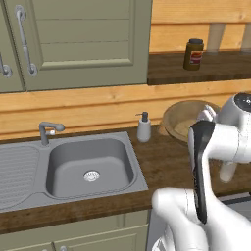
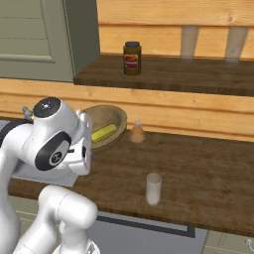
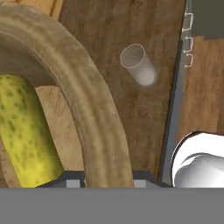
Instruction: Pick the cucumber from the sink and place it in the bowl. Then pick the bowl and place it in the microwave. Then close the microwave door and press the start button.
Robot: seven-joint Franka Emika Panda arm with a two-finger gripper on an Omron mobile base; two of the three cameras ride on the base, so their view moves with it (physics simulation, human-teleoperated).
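Cucumber (image 2: 104,132): lying inside the bowl, yellow-green, speckled; close up in the hand view (image 3: 24,131) at lower left, resting on the bowl's floor.
Bowl (image 2: 112,117): tan, wooden-looking, tilted up off the dark wooden counter, raised at the arm's side; rim (image 3: 83,109) running as a broad arc through the hand view.
Gripper (image 3: 105,177): fingers astride the bowl's rim, one inside the bowl by the cucumber, one outside; clamped on the rim, partly spread by its thickness.
Arm: white wrist in front of the bowl's left part in the right base view.
Sink (image 1: 59,152): grey basin with round drain, left of the bowl, well apart from it.
Soap dispenser (image 1: 143,127): white, upright, between sink and bowl.
Glass (image 2: 154,188): clear, upright on the counter, apart from the bowl.
Small cone-shaped object (image 2: 137,132): tan, just beside the bowl.
Jar (image 2: 132,58): dark lid, red label, on the upper shelf.
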